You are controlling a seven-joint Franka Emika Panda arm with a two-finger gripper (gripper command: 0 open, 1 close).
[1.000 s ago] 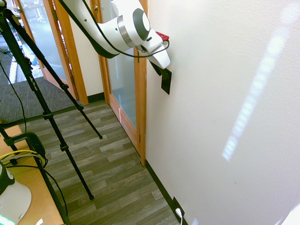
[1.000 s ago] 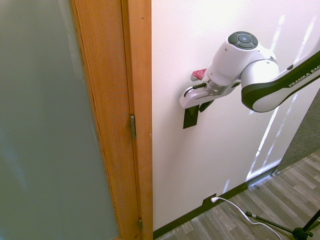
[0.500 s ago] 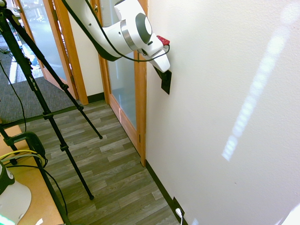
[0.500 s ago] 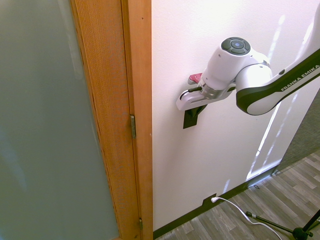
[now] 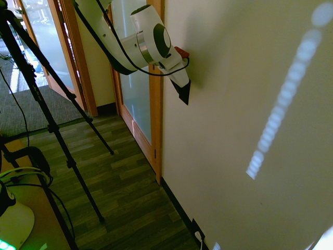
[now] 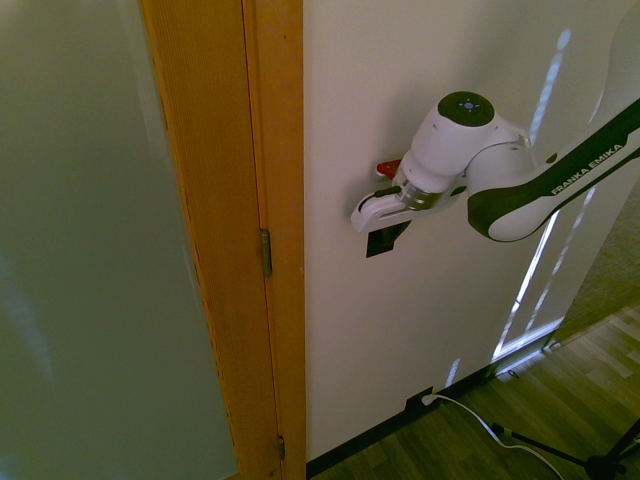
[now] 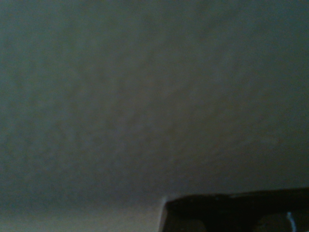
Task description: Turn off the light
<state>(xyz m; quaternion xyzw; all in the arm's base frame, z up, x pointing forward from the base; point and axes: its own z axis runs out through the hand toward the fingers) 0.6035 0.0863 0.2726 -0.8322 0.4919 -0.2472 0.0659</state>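
Note:
The light itself is out of view; the room looks dim. Its switch [image 5: 185, 94] is a small black upright plate on the cream wall, also seen in the second exterior view [image 6: 384, 241]. My gripper [image 5: 182, 87] is pressed against the upper part of the plate, pointing at the wall [image 6: 396, 223], and is shut with nothing held. The white hand covers the top half of the switch. In the wrist view there is only blurred wall with the black switch plate [image 7: 236, 210] at the edge.
A wooden door frame [image 5: 155, 120] with frosted glass stands right beside the switch. A low black socket plate with a white plug [image 6: 421, 400] sits at the skirting. A black tripod [image 5: 52, 125] stands on the wood floor.
The whole scene has turned darker. The gripper has closed and slid along the switch plate, covering more of it, with the arm's wrist shifting with it.

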